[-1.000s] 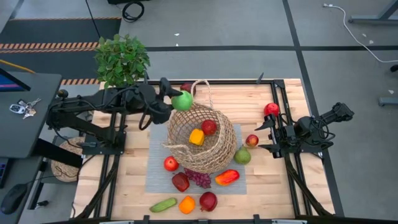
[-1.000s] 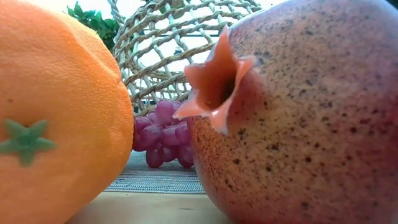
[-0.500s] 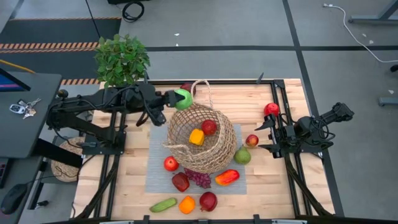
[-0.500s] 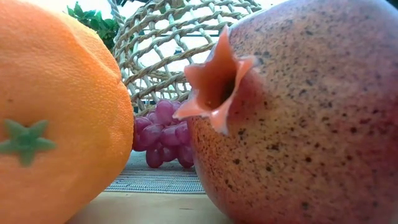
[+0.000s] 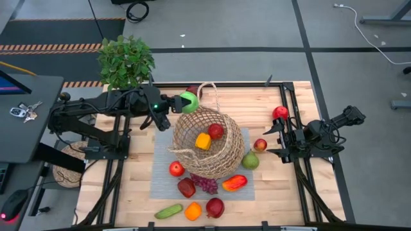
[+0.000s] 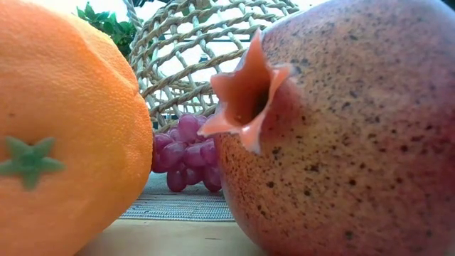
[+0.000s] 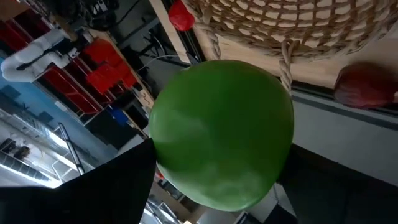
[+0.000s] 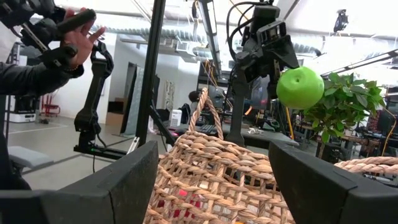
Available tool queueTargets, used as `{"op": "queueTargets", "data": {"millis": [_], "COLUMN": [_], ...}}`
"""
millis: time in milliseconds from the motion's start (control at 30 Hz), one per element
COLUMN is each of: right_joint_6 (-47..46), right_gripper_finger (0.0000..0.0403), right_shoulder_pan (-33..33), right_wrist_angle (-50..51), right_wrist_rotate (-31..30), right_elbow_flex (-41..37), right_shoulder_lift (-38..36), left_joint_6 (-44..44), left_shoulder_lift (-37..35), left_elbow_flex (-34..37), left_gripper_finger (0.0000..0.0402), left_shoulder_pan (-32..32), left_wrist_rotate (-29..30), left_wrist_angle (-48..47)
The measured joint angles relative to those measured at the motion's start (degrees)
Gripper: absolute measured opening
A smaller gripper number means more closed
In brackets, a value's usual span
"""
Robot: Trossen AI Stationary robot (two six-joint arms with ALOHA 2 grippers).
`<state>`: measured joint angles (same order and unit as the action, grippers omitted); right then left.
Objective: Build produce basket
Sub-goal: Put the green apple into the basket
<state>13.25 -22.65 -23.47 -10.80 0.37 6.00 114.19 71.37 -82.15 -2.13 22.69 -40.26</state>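
Note:
The wicker basket (image 5: 207,142) lies tipped on the grey mat (image 5: 160,183), with a red apple (image 5: 216,131) and a yellow fruit (image 5: 203,141) inside. My left gripper (image 5: 183,102) is shut on a green apple (image 5: 189,101) over the basket's far-left rim. The right wrist view shows that apple (image 8: 300,87) in the air beyond the basket's handle (image 8: 200,112). More produce lies around the basket: grapes (image 5: 204,183), a pepper (image 5: 234,183), a pear (image 5: 250,160), a cucumber (image 5: 168,211) and an orange (image 5: 192,211). My right gripper (image 5: 273,138) waits open at the table's right edge. My left gripper pinches the green apple (image 7: 221,130) between its two fingers, one dark finger (image 7: 106,186) on one side and the other on the opposite side. The fingers reach in from the table's left, slanting a little downward. The apple is lifted clear, above the basket's rim.
A potted plant (image 5: 125,61) stands off the table's far-left corner. A red apple (image 5: 280,113) and a small fruit (image 5: 260,145) lie near my right gripper. A pomegranate (image 6: 341,128) and the orange (image 6: 64,128) fill the low view. A person's hand (image 8: 74,37) shows beyond the table.
My left gripper has rolled about its own pointing line while staying in place. The green apple has turned with it and remains lifted over the basket's far-left rim.

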Motion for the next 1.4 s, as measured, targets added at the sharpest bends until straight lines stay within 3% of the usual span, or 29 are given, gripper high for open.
{"op": "queueTargets", "data": {"millis": [100, 300, 500, 933, 1133, 1400], "right_joint_6": [0.01, 0.01, 0.01, 0.01, 0.01, 0.01], "right_gripper_finger": [0.031, 0.031, 0.031, 0.031, 0.031, 0.031], "right_shoulder_pan": [-0.01, 0.0, 0.0, 0.0, 0.0, -0.02], "right_wrist_angle": [-0.02, -0.01, -0.01, 0.01, -0.01, 0.0], "right_wrist_rotate": [0.01, 0.0, 0.01, 0.01, 0.01, 0.0], "right_elbow_flex": [-0.01, -0.01, -0.01, -0.01, -0.01, -0.01], "right_shoulder_lift": [0.0, 0.0, 0.0, 0.0, 0.0, 0.0], "left_joint_6": [-6.82, -31.04, -49.74, -115.28, -139.44, -163.49], "left_shoulder_lift": [0.0, 0.0, 0.0, 0.0, 0.0, 0.0], "left_elbow_flex": [0.02, 0.02, 0.02, 0.02, 0.02, 0.02], "left_gripper_finger": [0.0318, 0.0318, 0.0318, 0.0318, 0.0318, 0.0318], "left_shoulder_pan": [0.0, 0.0, 0.0, 0.04, 0.11, 0.11], "left_wrist_rotate": [0.03, 0.02, 0.01, -0.03, -0.08, -0.06], "left_wrist_angle": [-0.01, -0.01, -0.01, -0.01, -0.01, -0.01]}}
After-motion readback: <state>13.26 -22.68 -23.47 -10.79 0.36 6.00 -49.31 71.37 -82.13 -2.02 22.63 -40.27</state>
